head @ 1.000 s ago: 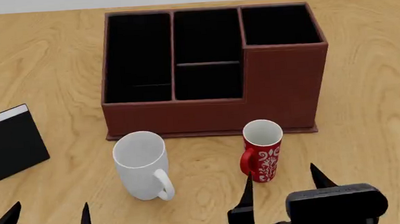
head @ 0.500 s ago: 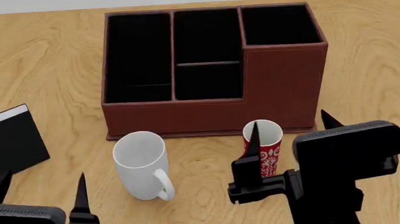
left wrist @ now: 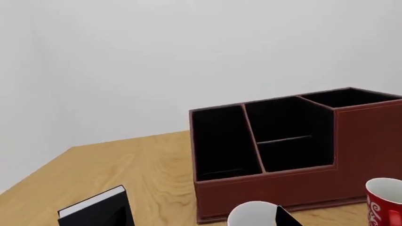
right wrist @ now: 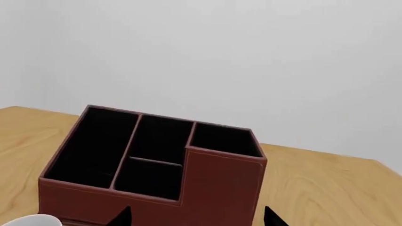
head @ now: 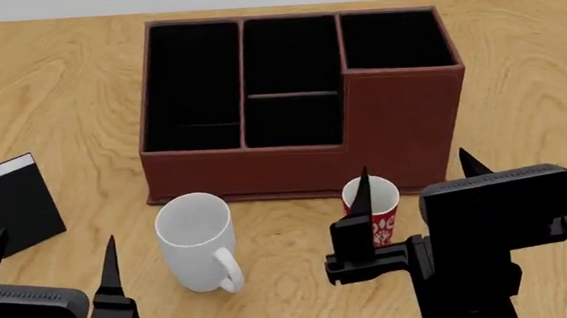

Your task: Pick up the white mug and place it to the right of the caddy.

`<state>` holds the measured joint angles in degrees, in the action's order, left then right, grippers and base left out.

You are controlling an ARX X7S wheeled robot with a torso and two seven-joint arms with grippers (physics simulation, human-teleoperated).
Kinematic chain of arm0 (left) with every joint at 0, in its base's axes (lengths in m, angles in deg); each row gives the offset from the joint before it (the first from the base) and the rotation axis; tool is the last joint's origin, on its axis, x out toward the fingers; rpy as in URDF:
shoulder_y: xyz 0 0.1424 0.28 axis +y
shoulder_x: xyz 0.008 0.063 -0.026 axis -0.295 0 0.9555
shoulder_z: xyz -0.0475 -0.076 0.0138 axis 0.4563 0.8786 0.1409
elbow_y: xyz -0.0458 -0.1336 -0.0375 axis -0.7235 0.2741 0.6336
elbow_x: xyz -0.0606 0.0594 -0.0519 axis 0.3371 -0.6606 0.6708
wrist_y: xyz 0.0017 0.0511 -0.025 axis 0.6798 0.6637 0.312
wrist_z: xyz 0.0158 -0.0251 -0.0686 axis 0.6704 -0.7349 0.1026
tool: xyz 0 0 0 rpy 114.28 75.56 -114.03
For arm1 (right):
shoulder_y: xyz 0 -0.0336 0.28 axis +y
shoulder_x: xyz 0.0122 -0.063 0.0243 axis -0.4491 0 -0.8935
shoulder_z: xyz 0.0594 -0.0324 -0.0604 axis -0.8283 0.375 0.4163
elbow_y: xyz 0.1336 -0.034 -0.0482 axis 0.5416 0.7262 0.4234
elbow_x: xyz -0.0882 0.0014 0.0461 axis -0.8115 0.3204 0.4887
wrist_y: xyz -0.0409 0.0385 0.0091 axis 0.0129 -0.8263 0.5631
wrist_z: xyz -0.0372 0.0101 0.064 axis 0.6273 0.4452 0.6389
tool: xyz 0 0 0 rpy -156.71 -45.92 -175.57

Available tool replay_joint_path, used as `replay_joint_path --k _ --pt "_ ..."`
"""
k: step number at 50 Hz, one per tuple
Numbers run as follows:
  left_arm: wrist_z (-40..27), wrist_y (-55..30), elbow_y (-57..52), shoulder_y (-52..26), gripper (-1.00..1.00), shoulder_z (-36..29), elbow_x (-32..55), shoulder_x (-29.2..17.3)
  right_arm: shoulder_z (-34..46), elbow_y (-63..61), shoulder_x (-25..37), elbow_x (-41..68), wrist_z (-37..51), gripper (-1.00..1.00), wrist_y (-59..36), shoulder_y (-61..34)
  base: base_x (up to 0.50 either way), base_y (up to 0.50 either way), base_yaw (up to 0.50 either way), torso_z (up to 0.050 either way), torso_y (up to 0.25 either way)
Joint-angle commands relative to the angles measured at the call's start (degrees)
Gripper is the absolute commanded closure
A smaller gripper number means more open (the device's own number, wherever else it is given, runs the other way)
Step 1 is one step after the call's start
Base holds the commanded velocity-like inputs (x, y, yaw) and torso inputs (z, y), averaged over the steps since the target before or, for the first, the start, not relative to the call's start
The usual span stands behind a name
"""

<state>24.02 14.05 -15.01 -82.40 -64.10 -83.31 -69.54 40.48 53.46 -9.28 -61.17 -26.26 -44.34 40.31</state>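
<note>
The white mug (head: 199, 240) is standing upright on the wooden table (head: 53, 92), just in front of the caddy's (head: 300, 102) near-left corner, with its loop handle pointing toward the robot and slightly to the right. The red mug (head: 371, 211) is standing beside it to the right, also close to the caddy's front wall, and a black book (head: 8, 205) is standing well apart to the left. The right gripper (head: 412, 167) is hovering short of the red mug with its fingers spread apart and gripping nothing; the left gripper (head: 48, 258) is hanging low beside the white mug, likewise spread and empty. The step in hand appears to be the approach to the white mug. For a sound grasp, the chosen gripper should be centring over the white rim or handle rather than the red mug, descending vertically with the fingers straddling one wall, and avoiding contact with the caddy's front. The bare table to the right of the caddy is serving as the placement zone.
</note>
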Motion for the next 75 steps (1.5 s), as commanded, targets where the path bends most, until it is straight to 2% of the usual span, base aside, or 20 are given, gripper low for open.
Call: replay_joint_path --k 1,26,75 --pt "-0.68 -0.08 -1.01 0.1 -1.0 -0.43 0.17 -0.65 0.46 -1.01 0.21 0.29 0.3 -1.0 -0.32 0.05 0.26 -0.06 0.0 0.0 0.0" --pt "-1.93 -0.19 -1.83 0.18 -1.0 -1.08 0.76 -1.56 -1.36 -1.71 0.95 1.86 0.51 -1.0 0.03 0.86 0.27 -0.03 0.0 0.0 0.0" --pt "-3.44 -1.02 -3.12 -0.33 -1.0 -1.96 2.24 -3.05 -0.17 -4.86 1.6 3.43 1.93 -1.0 -1.93 0.56 0.29 -0.01 0.0 0.0 0.001"
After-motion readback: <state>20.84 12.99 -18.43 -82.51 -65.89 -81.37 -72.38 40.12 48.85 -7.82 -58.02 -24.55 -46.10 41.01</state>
